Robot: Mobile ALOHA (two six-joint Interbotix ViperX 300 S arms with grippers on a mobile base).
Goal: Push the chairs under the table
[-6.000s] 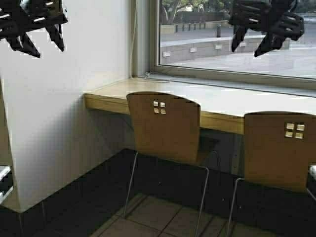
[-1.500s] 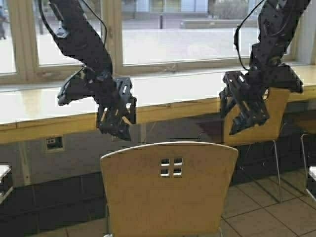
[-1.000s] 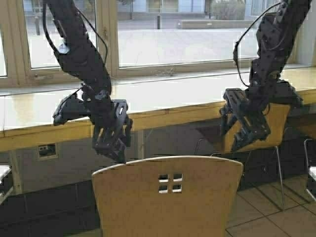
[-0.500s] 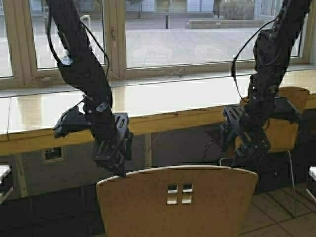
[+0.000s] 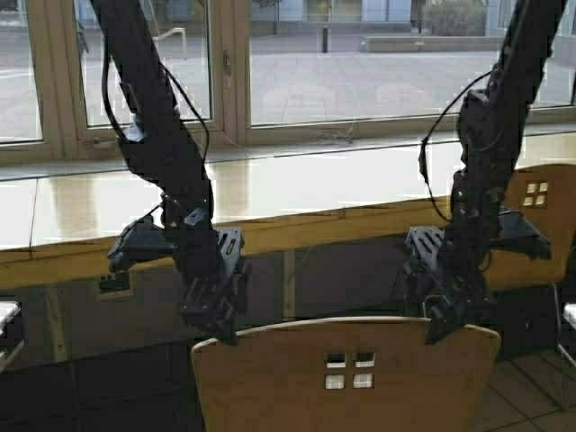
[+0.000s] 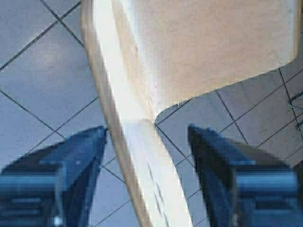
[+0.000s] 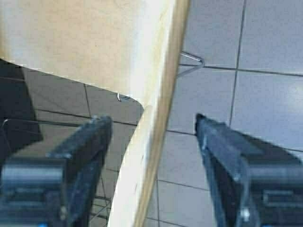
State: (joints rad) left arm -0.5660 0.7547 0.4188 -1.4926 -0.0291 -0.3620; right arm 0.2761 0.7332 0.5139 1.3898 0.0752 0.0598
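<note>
Plywood chair (image 5: 346,373), moulded, thin tube legs: judged light and stiff, should slide on floor tiles (image 6: 33,71) w/o much force, though could tip or skew if pushed off-centre. Sits just short of the table (image 5: 270,193), backrest towards robot, seat not yet under the yellowish front edge.

L gripper (image 5: 214,310) at the backrest's top edge, left corner; wrist view shows fingers (image 6: 71,156) apart, straddling the edge, one each side, no clear contact. R gripper (image 5: 447,310) same at right corner, fingers (image 7: 83,142) apart around the edge.

Best hold, judged: top rim at both corners, symmetric, so chair goes straight.

Room: dark gap below the table ahead looks open. Second chair (image 5: 531,220) stands to the right along the table, near R arm; watch clearance there. Leg positions under the seat mostly hidden.
</note>
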